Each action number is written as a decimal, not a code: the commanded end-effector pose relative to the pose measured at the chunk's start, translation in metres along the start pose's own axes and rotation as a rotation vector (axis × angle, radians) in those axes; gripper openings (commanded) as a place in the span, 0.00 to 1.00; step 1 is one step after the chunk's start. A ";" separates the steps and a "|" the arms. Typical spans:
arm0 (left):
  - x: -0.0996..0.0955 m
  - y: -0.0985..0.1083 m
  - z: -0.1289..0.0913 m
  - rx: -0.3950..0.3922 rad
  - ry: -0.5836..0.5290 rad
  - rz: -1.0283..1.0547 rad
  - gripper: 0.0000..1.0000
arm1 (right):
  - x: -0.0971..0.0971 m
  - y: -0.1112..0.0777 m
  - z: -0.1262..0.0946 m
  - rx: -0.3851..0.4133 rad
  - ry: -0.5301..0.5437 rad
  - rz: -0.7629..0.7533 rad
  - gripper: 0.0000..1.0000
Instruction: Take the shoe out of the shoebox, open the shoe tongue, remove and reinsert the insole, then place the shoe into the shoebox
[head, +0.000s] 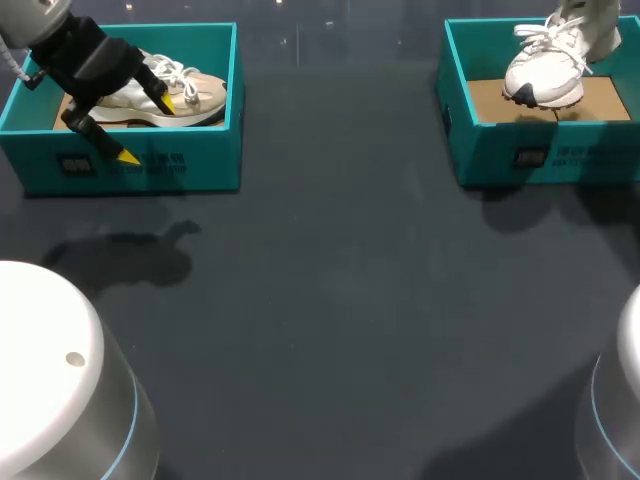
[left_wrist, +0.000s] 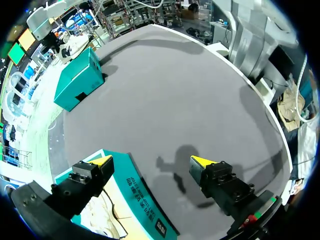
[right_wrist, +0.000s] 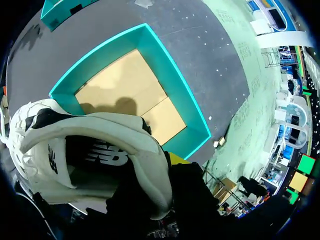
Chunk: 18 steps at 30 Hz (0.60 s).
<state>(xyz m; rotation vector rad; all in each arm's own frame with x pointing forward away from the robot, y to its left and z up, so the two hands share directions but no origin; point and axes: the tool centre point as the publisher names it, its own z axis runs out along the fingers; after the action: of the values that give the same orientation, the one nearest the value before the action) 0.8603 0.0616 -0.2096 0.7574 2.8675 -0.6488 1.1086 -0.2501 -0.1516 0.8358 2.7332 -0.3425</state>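
Note:
A beige and white shoe (head: 165, 95) lies in the teal shoebox (head: 150, 165) at the back left. My left gripper (head: 146, 128) hangs open over that box's front wall, one fingertip above the shoe and one in front of the box. In the left wrist view the left gripper (left_wrist: 151, 161) straddles the box wall (left_wrist: 140, 195), with the shoe (left_wrist: 105, 220) under one finger. A white shoe (head: 545, 65) hangs toe-down over the second teal shoebox (head: 540, 150) at the back right. My right gripper (right_wrist: 167, 167) is shut on the white shoe's heel collar (right_wrist: 100, 145), above the box's cardboard floor (right_wrist: 120, 90).
The dark table (head: 330, 300) stretches between the two boxes. My arms' white rounded joints show at the near left (head: 50, 390) and near right (head: 620, 400). The right box (left_wrist: 77, 77) shows ahead of the left gripper across the table.

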 end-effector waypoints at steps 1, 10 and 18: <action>0.000 0.000 0.000 -0.002 0.001 0.001 1.00 | 0.001 -0.002 -0.001 -0.004 -0.002 -0.003 0.00; 0.000 0.000 0.000 -0.002 0.001 0.001 1.00 | -0.005 -0.028 0.006 0.050 0.000 0.293 0.00; 0.000 0.000 0.000 -0.002 0.001 0.001 1.00 | -0.004 -0.066 0.016 0.090 -0.038 0.737 0.00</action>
<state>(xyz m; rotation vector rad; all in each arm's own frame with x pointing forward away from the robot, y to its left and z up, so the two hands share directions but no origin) 0.8603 0.0616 -0.2096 0.7574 2.8675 -0.6488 1.0885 -0.3055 -0.1555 1.2998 2.5217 -0.3762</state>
